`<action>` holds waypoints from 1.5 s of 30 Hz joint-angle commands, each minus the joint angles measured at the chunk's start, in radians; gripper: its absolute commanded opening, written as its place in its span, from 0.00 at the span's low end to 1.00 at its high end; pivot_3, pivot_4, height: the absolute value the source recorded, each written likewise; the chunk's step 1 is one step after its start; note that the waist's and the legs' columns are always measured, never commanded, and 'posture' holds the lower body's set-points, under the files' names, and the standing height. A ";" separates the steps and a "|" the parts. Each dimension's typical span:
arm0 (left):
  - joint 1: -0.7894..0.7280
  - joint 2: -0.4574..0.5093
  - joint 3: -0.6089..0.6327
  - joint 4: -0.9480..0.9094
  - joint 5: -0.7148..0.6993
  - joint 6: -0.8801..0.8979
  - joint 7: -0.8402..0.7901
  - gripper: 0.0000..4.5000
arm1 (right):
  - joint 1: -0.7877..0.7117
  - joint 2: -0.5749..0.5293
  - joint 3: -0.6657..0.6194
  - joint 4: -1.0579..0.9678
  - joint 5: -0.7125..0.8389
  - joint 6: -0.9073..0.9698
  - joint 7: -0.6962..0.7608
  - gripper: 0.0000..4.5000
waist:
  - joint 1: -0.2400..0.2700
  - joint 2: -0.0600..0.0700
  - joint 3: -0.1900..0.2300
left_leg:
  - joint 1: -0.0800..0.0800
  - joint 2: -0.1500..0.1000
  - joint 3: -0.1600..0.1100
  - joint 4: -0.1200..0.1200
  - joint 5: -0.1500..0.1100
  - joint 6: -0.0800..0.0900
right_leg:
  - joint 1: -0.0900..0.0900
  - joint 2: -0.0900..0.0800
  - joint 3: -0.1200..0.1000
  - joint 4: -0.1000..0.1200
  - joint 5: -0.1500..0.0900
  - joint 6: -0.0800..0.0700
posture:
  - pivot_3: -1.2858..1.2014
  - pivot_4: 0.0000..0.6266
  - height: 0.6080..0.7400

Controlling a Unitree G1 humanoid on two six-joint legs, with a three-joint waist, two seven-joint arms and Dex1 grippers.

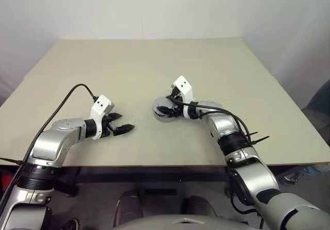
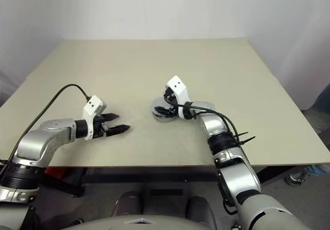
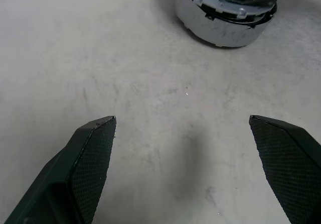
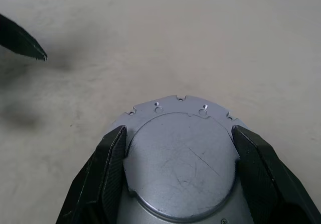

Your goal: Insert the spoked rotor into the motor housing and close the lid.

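2 grippers: left gripper (image 1: pixel 125 127) spread, empty; right gripper (image 4: pixel 175 176) jaws straddling lid (image 4: pixel 179 156) atop motor housing (image 3: pixel 223 20) — withdrawal risks dragging lid askew.

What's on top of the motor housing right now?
A flat silver lid covers the motor housing, with the right gripper straddling it, one finger at each side. Whatever sits inside is hidden under the lid.

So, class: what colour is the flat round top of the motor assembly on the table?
Plain silver-grey metal lid, faintly scratched; clearest in the right wrist view.
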 commanded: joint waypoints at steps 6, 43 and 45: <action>-0.003 0.015 0.028 -0.046 -0.015 0.006 0.007 1.00 | 0.004 -0.022 0.034 -0.037 -0.015 -0.041 0.051 0.71 | 0.000 0.000 0.000 | 0.000 0.000 0.000 0.000 0.000 0.000 | 0.000 0.000 0.000 0.000 0.000 0.000 | 0.52 0.00 1.00; -0.009 -0.006 0.012 -0.066 -0.018 0.012 0.037 1.00 | 0.022 -0.040 0.110 0.136 -0.129 -0.055 0.046 0.71 | 0.000 -0.005 -0.006 | 0.011 0.000 0.000 0.000 0.000 0.000 | 0.010 0.000 0.000 0.001 -0.004 0.007 | 0.52 0.00 1.00; -0.010 -0.009 0.012 -0.067 -0.019 0.013 0.039 1.00 | 0.031 -0.061 0.143 0.128 -0.152 -0.050 0.078 0.71 | 0.000 -0.007 -0.009 | 0.014 0.000 -0.001 0.000 0.000 0.000 | 0.012 0.000 0.000 0.000 -0.004 0.007 | 0.52 0.00 1.00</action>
